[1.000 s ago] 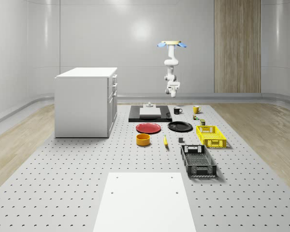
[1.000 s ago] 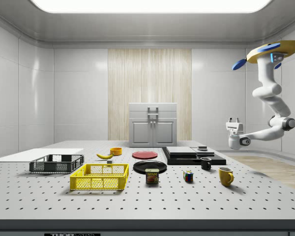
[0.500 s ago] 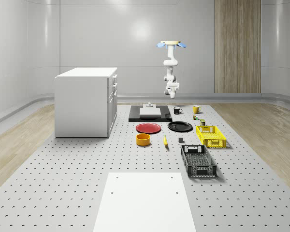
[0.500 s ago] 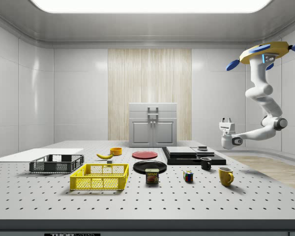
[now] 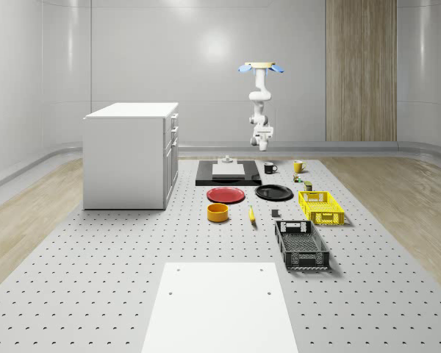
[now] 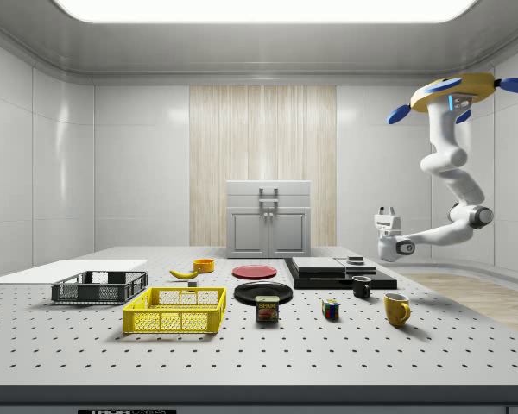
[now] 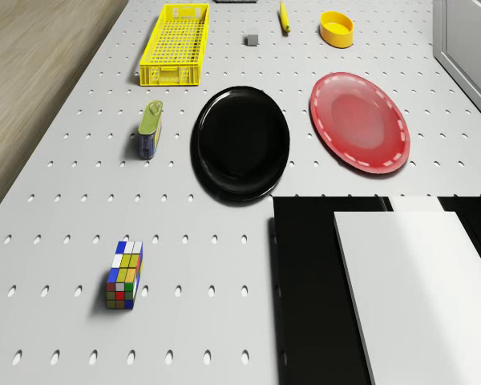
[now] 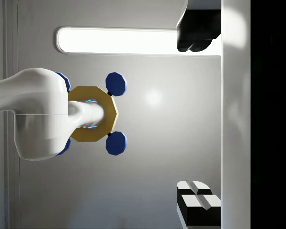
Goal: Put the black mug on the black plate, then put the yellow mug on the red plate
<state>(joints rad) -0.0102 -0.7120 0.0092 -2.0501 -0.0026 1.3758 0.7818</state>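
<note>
Look to the upper right of the side view for the yellow-bodied, blue-rotor quadrotor drone (image 6: 453, 86): hovering high, above the far end of the grey perforated table (image 6: 328, 362), resting on nothing. Follow the white arm down and toward the frame's left to the two-finger gripper (image 6: 386, 210), at mid-height on the right. Turned upward, away from the table; fingers spread apart in the wrist view, with nothing between them.

Find the small black ceramic mug (image 6: 362, 287) below the gripper and slightly toward the side view's left, well apart from it, upright on the table just beside the low black slab (image 6: 337, 278). Judging by that, calls for flipping the wrist over to face down, then a long descent almost straight below. Long axis vertical; handle seemingly toward the whole-scene view's right, so probably better to take it by the wall or the rim.

Next, the round yellow mug (image 6: 396, 309): lower right of the side view, near the black one, also upright. Neither on a plate yet, so the first step not begun.

Flat black plate (image 6: 262, 292) and flat red plate (image 6: 254, 272) near the centre of the side view, side by side, both bare.

As for containers: yellow mesh basket (image 6: 174, 310) and black mesh basket (image 6: 99, 287) in the lower left, apparently empty; likewise the small yellow bowl (image 6: 204, 265). Cannot see inside either mug.
</note>
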